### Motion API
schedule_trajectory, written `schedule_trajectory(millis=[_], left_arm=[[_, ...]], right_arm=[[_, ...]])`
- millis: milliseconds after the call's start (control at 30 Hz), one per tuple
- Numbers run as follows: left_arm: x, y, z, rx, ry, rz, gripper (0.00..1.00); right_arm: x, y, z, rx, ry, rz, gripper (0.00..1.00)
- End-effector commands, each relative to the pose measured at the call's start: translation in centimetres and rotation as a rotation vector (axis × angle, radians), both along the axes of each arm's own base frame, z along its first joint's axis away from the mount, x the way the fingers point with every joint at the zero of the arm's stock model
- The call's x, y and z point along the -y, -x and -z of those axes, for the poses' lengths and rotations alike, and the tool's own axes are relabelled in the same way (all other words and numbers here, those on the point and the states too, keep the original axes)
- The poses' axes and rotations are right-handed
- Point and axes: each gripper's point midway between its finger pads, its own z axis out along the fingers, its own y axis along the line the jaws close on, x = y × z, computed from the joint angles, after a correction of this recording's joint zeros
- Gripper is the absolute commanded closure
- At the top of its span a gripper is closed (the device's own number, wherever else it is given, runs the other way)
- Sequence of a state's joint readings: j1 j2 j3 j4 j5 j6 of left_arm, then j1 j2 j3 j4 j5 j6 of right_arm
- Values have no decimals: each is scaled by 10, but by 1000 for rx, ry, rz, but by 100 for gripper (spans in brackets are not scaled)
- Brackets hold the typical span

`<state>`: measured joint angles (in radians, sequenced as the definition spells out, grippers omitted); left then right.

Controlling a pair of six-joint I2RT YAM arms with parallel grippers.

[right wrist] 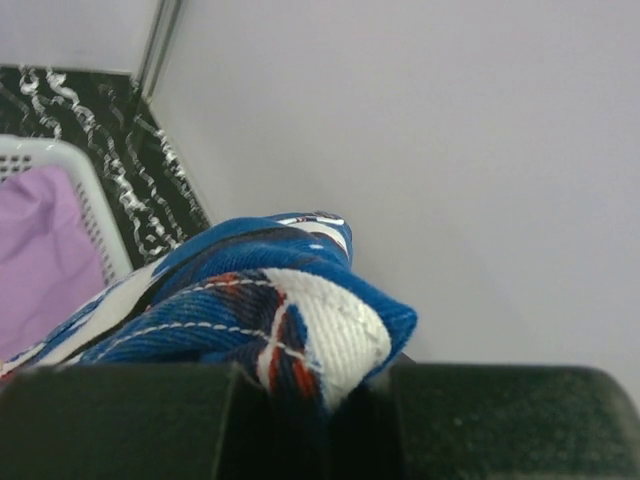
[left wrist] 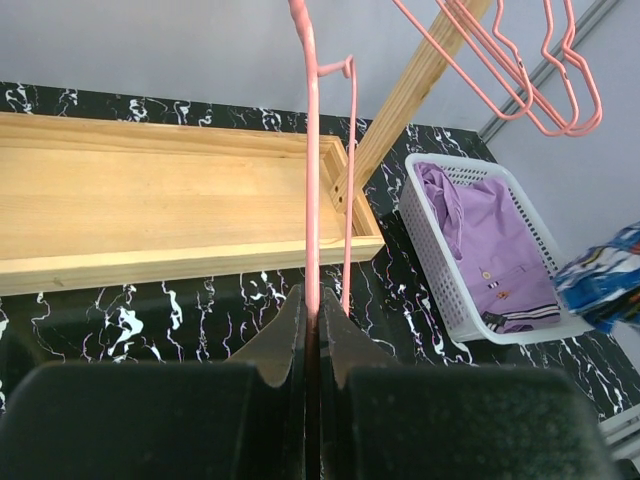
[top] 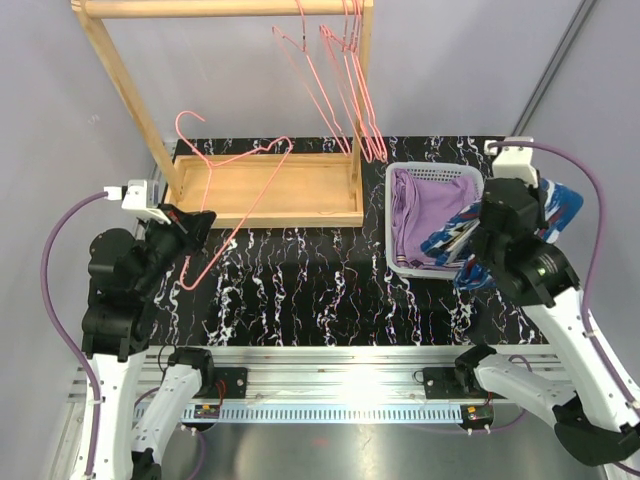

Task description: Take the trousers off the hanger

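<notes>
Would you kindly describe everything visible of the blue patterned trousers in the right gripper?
The blue trousers are woven cloth, dark blue plaid with white and red patches and pale stitching. Bunched and crumpled, they are pinched in the shut right gripper. They hang over the right side of the white basket, next to the lilac garment lying inside; whether they touch the basket is unclear.

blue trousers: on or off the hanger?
Off. Right gripper clamps the blue trousers; the pink hanger in the left gripper is bare.
</notes>
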<state>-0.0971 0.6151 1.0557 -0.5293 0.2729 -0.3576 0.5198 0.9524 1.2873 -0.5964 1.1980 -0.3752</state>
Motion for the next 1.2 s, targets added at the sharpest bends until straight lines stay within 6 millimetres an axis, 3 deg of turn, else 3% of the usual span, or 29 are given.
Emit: schedule_trajectory(millis=[0,167,300,500,533,600,633,700,1000,1167], left_arm=[[-4,-2,-16,81,-10,-21,100],[-6,-2,-13,73,-16,-30,100],[-6,-1,-9,72,-25,-31,100],[-6,0,-5,66,-31,-27,100],[-6,1,-4,66,-31,-26,100],[-6,1,-5,71,-32,-26,100],[-7,2,-5,73,-32,-29,100],[-7,2,-4,73,-37,-30,100],[-7,4,-8,75,-35,-27,100],[-12,6,-12,73,-45,-57,100]], right_arm=[[20,22,-52,128,13,67,100],[9,0,-39,48,106,66,100],[-9,-27,-13,10,101,28,100],[-52,-98,60,-112,82,-52,100],[-60,-115,80,-160,99,-50,100],[-67,-136,96,-173,69,-50,100],[-73,-150,119,-225,75,-51,100],[-80,-172,146,-263,52,-54,100],[-110,-226,194,-292,-51,-120,99],[-111,-227,212,-326,-120,-122,91]])
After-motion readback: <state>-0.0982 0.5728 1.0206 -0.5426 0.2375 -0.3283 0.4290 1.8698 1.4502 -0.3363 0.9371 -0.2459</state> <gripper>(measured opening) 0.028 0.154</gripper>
